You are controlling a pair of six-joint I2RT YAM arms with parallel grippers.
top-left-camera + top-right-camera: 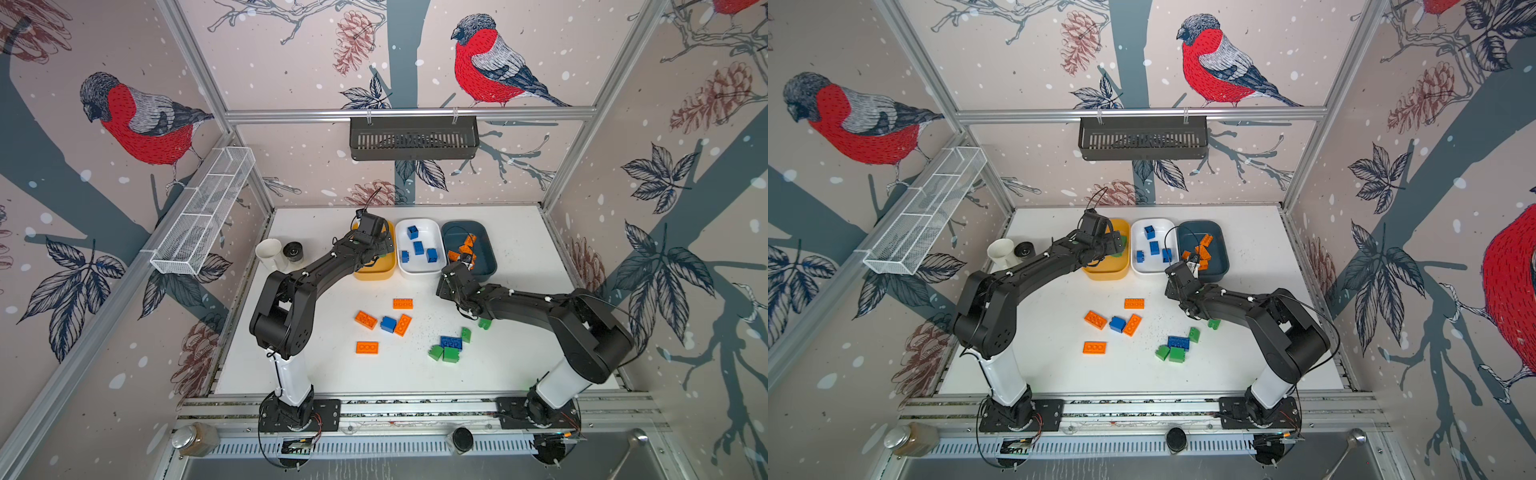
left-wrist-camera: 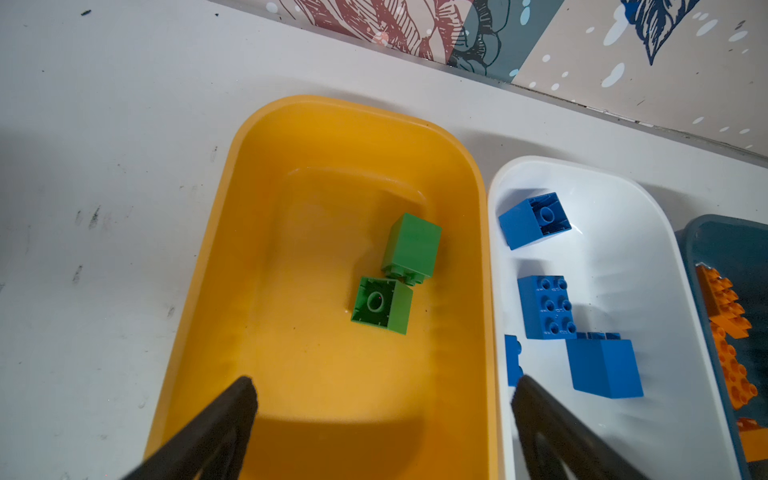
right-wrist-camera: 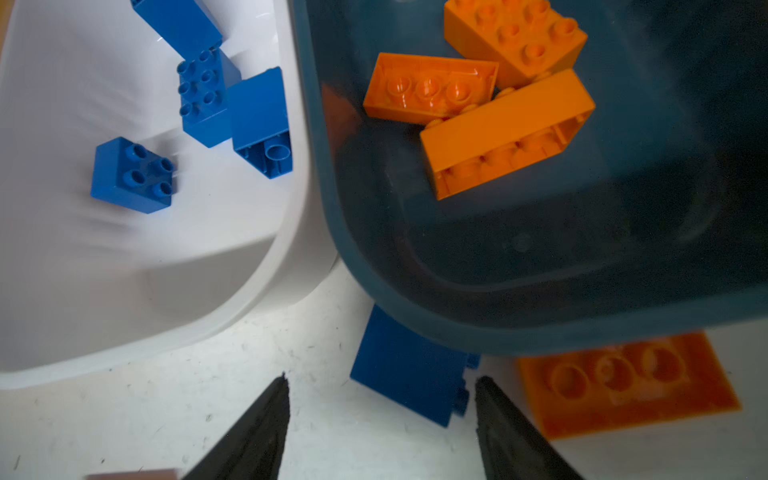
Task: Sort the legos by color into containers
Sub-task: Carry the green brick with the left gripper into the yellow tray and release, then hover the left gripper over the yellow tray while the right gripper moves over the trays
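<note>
My left gripper (image 2: 384, 384) hangs open and empty over the yellow tub (image 2: 232, 166), which holds two green bricks (image 2: 411, 245). The white tub (image 3: 291, 249) holds several blue bricks (image 3: 133, 174), and the teal tub (image 3: 332, 208) several orange ones (image 3: 507, 129). My right gripper (image 3: 383, 378) is open at the teal tub's near wall. A blue brick (image 3: 407, 374) lies on the table between its fingertips, untouched, beside an upside-down orange brick (image 3: 623, 382). In a top view, loose orange (image 1: 367, 347), blue (image 1: 388, 324) and green (image 1: 450, 354) bricks lie mid-table.
A white mug (image 1: 269, 253) and a dark round object (image 1: 293, 251) stand left of the tubs. A white mesh basket (image 1: 203, 212) hangs on the left wall and a black basket (image 1: 413, 137) on the back wall.
</note>
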